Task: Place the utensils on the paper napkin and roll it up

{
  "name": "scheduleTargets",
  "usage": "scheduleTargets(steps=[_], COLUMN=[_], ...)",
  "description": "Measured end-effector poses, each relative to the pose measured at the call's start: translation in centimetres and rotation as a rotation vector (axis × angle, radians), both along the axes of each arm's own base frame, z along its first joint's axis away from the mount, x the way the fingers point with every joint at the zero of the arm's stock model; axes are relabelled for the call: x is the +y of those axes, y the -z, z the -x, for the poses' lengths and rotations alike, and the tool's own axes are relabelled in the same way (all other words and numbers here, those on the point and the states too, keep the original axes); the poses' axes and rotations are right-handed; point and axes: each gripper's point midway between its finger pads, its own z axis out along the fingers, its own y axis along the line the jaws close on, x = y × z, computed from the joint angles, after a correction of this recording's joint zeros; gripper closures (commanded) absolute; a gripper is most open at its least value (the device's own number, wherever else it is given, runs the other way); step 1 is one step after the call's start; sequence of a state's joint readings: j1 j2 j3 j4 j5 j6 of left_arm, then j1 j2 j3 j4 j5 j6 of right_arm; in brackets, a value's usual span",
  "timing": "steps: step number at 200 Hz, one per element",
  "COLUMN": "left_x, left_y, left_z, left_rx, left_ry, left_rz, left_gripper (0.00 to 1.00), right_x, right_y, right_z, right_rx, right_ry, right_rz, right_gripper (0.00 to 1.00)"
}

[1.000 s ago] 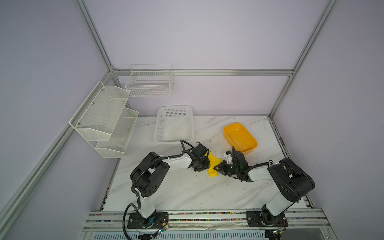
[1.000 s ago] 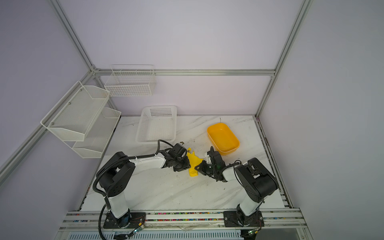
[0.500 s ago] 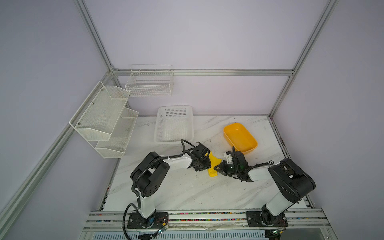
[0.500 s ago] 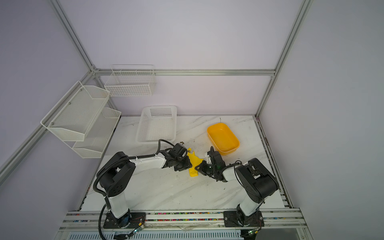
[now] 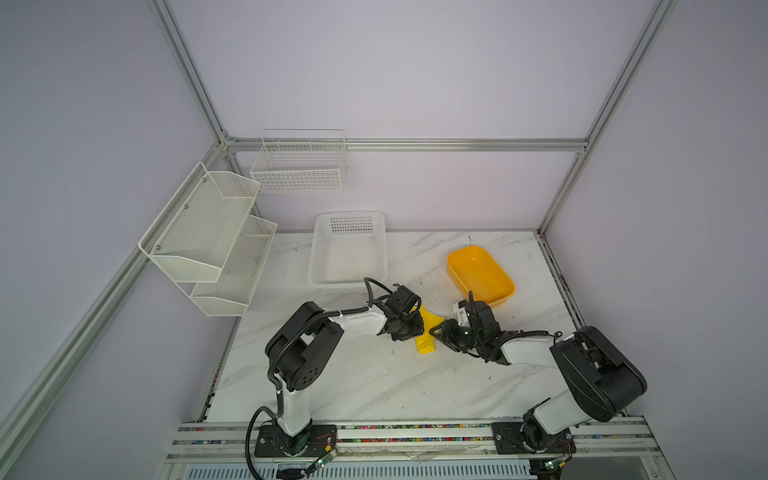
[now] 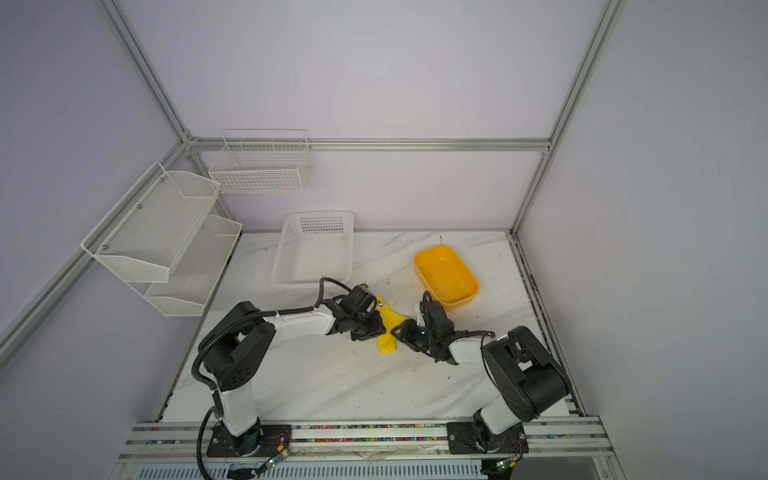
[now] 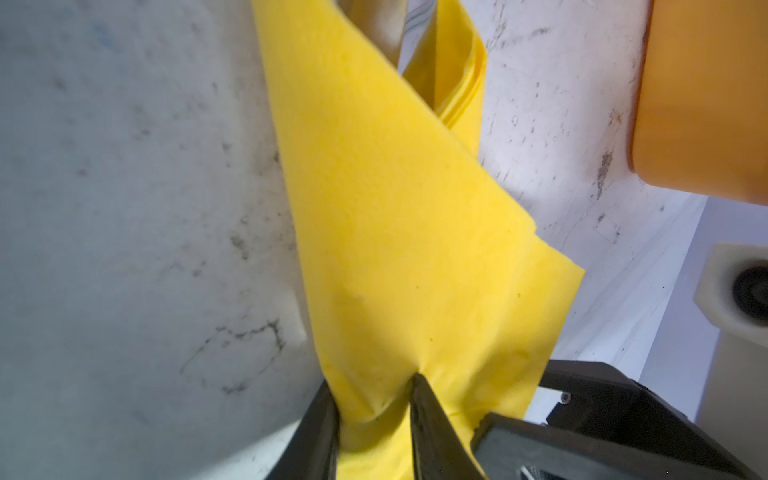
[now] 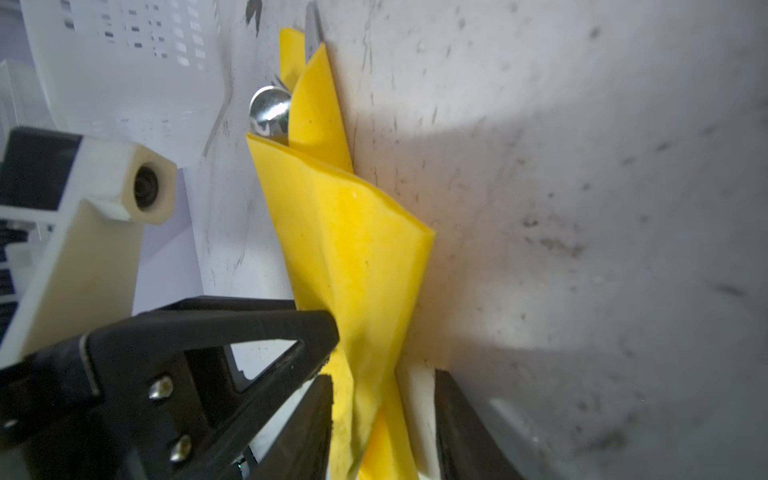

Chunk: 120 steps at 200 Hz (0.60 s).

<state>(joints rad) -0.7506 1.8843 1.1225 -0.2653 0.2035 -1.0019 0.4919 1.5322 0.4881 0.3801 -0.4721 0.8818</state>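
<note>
Because the left claw (image 7: 372, 386) clamps the half-rolled napkin (image 5: 426, 338) at mid-frame to keep the utensils (image 8: 270, 109) wrapped, the right claw (image 8: 384, 376), jaws apart around it, may regrip.

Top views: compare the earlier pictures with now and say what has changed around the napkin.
The right arm shifted a little. The left gripper is pinching the napkin; the right gripper has its jaws apart around it, having opened since the earlier pictures. The left gripper, napkin, tub and basket stayed put.
</note>
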Motion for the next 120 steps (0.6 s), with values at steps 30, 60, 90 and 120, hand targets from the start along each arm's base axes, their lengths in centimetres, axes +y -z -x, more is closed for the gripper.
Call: scheduleTargets(steps=[30, 60, 90, 120], left_x=[-0.1, -0.1, -0.2, -0.2], left_y=[0.0, 0.0, 0.0, 0.0], left_z=[0.0, 0.0, 0.0, 0.0], left_rx=[-0.003, -0.004, -0.005, -0.005], left_ry=[0.001, 0.002, 0.002, 0.001], left_rz=[0.001, 0.002, 0.002, 0.003], left_gripper=[0.7, 0.7, 0.7, 0.7], right_x=[0.1, 1.0, 2.0, 2.5], right_y=[-0.4, -0.1, 0.0, 0.1], right_z=[-0.8, -1.6, -2.0, -2.4], right_rx=[-0.008, -0.004, -0.017, -0.034], right_ry=[0.004, -0.027, -0.067, -0.092], right_rz=[0.001, -0.005, -0.036, -0.069], right_gripper=[0.49, 0.5, 0.54, 0.56])
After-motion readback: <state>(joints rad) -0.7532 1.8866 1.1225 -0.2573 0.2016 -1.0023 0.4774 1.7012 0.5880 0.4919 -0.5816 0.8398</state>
